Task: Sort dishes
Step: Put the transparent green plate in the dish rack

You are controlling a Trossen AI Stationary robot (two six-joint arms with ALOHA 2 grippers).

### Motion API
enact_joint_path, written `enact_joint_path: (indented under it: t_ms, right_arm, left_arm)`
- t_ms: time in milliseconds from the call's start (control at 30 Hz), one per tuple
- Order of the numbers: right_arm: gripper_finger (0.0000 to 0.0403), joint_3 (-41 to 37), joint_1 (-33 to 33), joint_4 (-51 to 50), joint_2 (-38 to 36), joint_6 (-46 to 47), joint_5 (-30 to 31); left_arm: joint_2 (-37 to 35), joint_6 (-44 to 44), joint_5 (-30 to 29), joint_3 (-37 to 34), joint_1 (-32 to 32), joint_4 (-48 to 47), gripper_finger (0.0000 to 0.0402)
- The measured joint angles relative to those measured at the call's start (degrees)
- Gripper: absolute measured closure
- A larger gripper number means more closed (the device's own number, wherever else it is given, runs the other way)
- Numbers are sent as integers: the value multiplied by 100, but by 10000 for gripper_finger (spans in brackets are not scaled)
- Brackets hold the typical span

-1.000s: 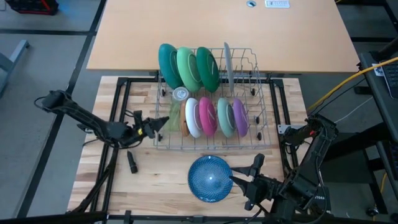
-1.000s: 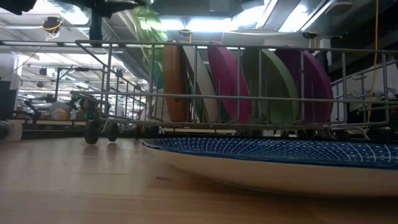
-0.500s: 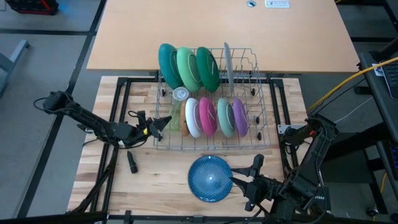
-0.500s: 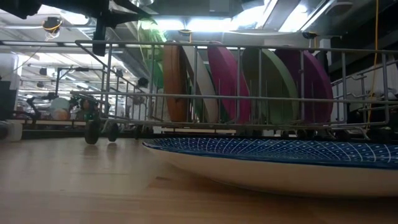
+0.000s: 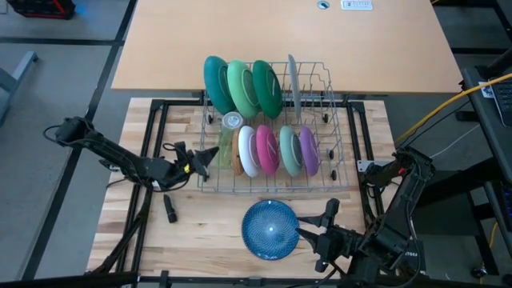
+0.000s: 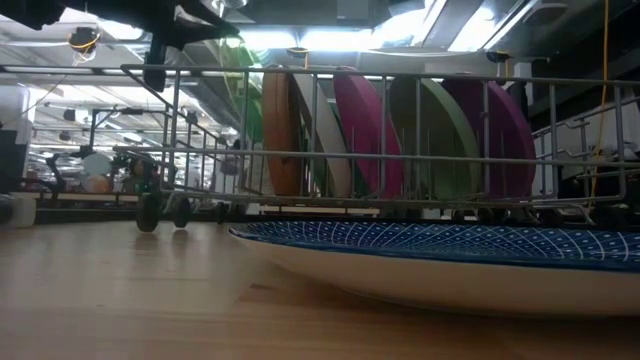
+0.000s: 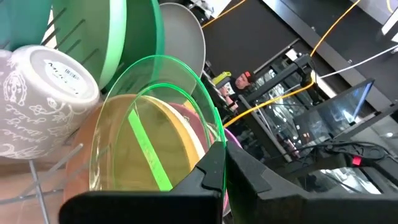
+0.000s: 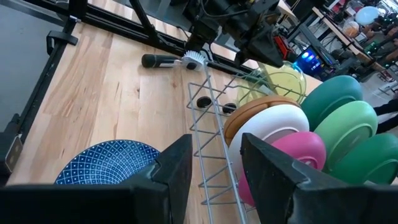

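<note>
Up close in the left wrist view, detail lost from above: a clear pale green bowl [image 7: 152, 134], glassy and see-through, rim pinched between the left gripper [image 7: 219, 163] jaws at the rack [image 5: 272, 164] end. Right gripper [image 8: 214, 165] jaws half spread, empty, beside the blue plate [image 5: 270, 229] flat on the surface [image 5: 208, 232].

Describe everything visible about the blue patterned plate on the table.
The round blue plate with a fine white net pattern has a pale underside and looks like plastic. It lies flat, face up, on the wooden table, in front of the wire dish rack and apart from it. Nothing grips it; the right hand waits, open, beside its rim.
</note>
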Motion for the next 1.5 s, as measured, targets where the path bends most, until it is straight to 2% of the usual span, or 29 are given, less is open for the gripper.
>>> enact_joint_path:
  t_ms: [533,1500]
  right_arm:
    - [259,0,0,4,0,133,-88]
    - [259,0,0,14,0,323,-88]
  left_arm:
    - [-2,-720,52,0,0,-1262,399]
    - [-4,741,256,0,132,-1306,398]
